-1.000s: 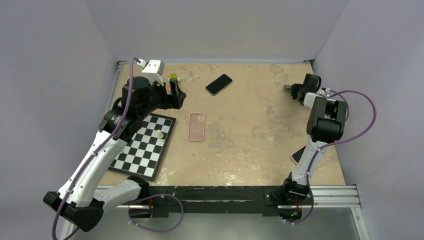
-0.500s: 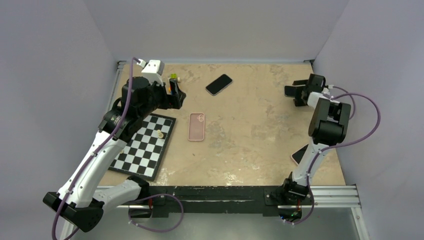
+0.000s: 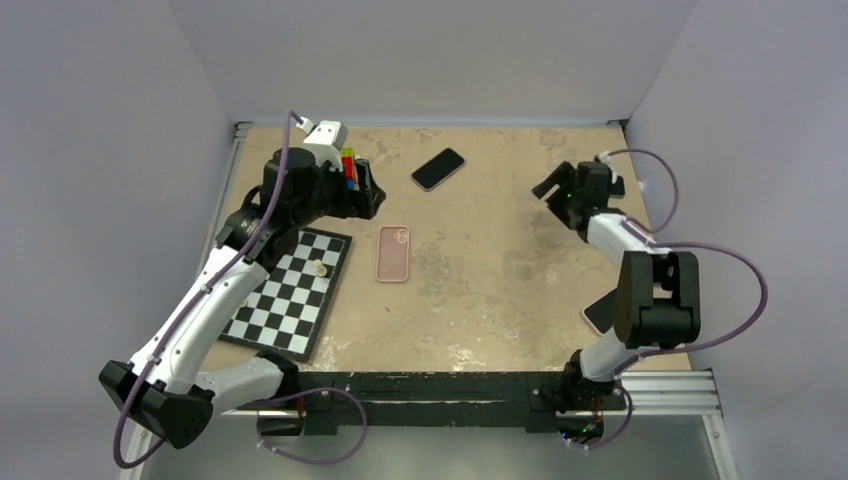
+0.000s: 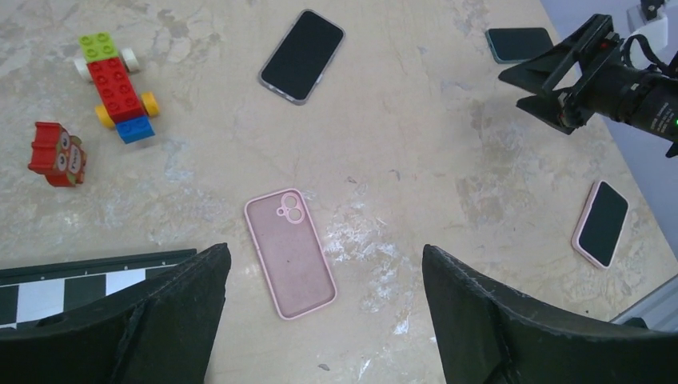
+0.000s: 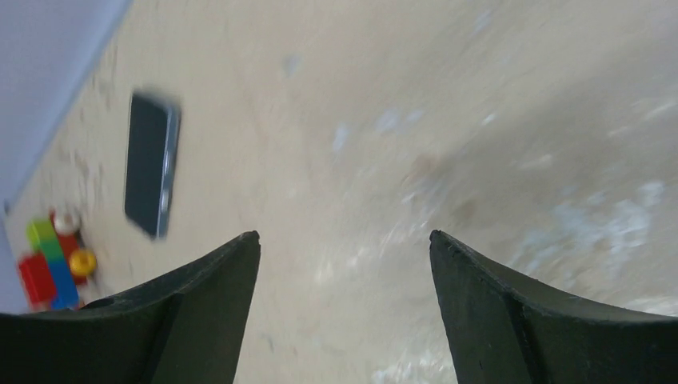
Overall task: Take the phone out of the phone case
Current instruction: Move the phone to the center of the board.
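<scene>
Approach step, nothing gripped yet. Left gripper [image 4: 324, 264] hovers with jaws wide open over the flat pink silicone phone case [image 4: 289, 253]. The case lies camera-cutout up, just off the right edge of the black-and-white chessboard [image 3: 290, 295]. No phone sits inside. Right gripper [image 5: 344, 238] is spread open too and empty, well right of the board. Next, I'd say: pin the case with one gripper, peel a corner with the other.

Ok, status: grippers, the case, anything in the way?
Left gripper open, empty, hovering by pink case. Right gripper open, empty, far right. Case flat, untouched; no phone's inside. Nothing on or against it.
</scene>
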Controlling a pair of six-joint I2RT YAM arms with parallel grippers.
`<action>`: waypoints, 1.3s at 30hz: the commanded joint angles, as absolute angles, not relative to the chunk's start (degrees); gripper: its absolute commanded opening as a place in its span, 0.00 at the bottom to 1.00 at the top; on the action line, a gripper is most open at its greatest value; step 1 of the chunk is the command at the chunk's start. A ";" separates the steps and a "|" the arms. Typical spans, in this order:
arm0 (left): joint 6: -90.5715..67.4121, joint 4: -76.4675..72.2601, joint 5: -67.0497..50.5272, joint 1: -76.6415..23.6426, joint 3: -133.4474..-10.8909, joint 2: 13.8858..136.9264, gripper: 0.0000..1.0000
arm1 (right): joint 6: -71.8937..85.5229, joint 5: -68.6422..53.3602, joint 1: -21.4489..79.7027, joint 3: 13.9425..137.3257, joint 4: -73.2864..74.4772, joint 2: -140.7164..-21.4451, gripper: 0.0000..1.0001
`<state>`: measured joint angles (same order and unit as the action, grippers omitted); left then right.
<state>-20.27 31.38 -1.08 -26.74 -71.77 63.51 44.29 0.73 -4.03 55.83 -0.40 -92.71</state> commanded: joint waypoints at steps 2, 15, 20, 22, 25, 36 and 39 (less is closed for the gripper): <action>-18.72 28.18 -5.93 -26.63 -71.05 69.45 0.95 | 32.26 -10.57 6.10 46.06 -11.27 -84.41 0.75; -26.45 24.50 -9.84 -26.59 -82.86 97.24 0.98 | 34.03 -21.99 10.27 38.95 -18.31 -78.42 0.73; -26.39 32.08 -7.74 -25.70 -99.01 111.40 1.00 | 33.38 -23.20 10.27 37.18 -16.18 -72.05 0.72; -29.57 34.54 -7.93 -24.70 -104.82 116.79 1.00 | 33.58 -23.28 10.28 36.07 -15.57 -68.85 0.72; -35.66 33.84 -10.38 -23.18 -110.81 123.63 0.99 | 33.90 -23.05 10.22 34.41 -14.45 -63.92 0.72; -48.17 17.91 -14.43 -18.13 -115.56 134.01 0.99 | 34.60 -20.54 10.21 31.27 -9.87 -49.18 0.72; -53.59 14.69 -17.50 -17.01 -117.15 137.36 0.97 | 34.76 -19.95 10.26 30.81 -8.58 -46.61 0.73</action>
<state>-45.21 22.92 -13.06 -18.61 -113.03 134.56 34.63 -21.76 10.37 31.57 -10.31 -49.60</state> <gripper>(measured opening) 0.987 0.726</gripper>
